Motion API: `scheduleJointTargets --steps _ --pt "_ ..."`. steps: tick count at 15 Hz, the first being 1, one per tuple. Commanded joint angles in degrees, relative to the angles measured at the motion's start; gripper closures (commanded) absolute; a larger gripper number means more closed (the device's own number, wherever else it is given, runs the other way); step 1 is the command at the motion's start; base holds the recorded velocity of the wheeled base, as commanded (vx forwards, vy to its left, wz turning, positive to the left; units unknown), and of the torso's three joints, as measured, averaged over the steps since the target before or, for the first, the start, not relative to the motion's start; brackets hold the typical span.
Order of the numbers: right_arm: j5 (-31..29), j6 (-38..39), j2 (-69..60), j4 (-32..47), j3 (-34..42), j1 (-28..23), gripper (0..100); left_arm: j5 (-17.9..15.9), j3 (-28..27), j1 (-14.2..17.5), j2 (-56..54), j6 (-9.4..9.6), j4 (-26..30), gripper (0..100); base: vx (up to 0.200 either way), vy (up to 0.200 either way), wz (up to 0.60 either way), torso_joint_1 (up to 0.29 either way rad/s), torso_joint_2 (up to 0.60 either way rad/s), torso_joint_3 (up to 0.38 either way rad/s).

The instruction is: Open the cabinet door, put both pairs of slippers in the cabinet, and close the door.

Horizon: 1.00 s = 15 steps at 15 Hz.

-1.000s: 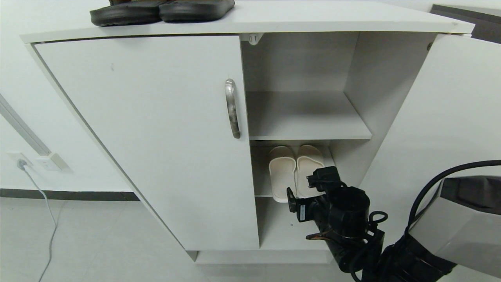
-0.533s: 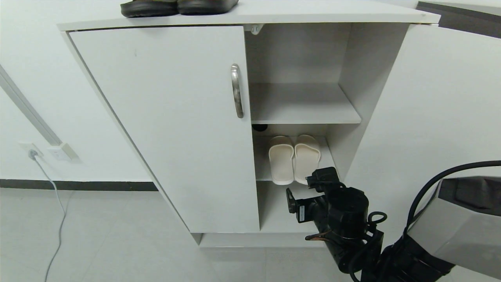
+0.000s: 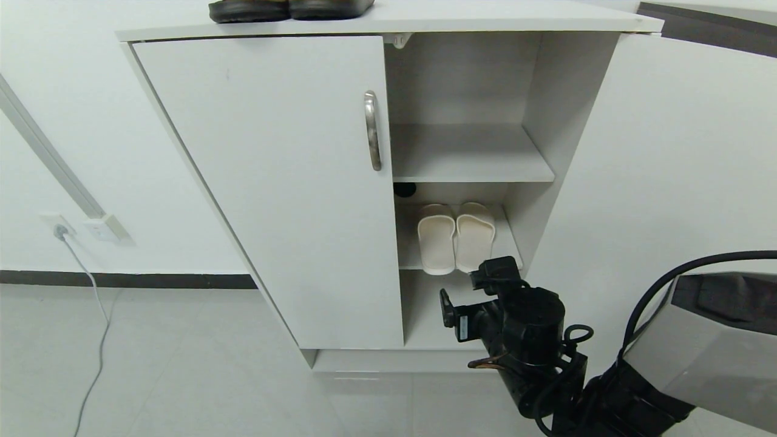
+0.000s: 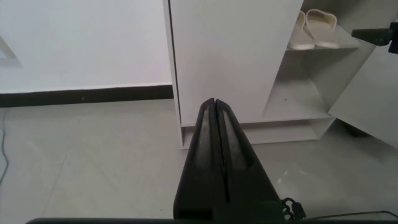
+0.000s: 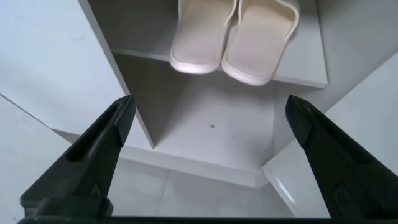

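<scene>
View pulled back, dark slippers [image 3: 291, 8] cropped atop cabinet [image 3: 485, 22]

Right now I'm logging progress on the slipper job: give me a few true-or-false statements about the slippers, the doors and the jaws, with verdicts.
1. The white slippers lie side by side on the middle shelf of the cabinet. True.
2. The dark slippers are inside the cabinet too. False: they sit on its top.
3. The right gripper has its jaws clamped on a white slipper. False: the jaws stand wide open and hold nothing, in front of the cabinet's lower opening.
4. The right-hand door is open and the left-hand door is closed. True.
5. The left gripper has its jaws shut with nothing between them. True.
</scene>
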Motion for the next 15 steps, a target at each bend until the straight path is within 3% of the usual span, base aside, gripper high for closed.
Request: scheduleJointTargets --steps 1,7,15 --pt "-0.01 -0.05 0.29 -0.10 -0.13 0.04 0 0.01 0.00 0.02 0.09 0.02 0.08 100 0.000 0.000 0.00 0.000 0.00 0.000" --pt "-0.10 -0.05 0.12 -0.10 0.22 0.04 0 -0.08 -0.09 0.02 0.09 0.19 0.08 100 0.000 0.000 0.00 0.000 0.00 0.013" --pt "-0.19 0.04 0.12 -0.46 1.45 0.13 0 -0.08 -0.09 0.02 0.09 0.19 -0.01 100 0.000 0.000 0.00 0.003 0.00 0.184"
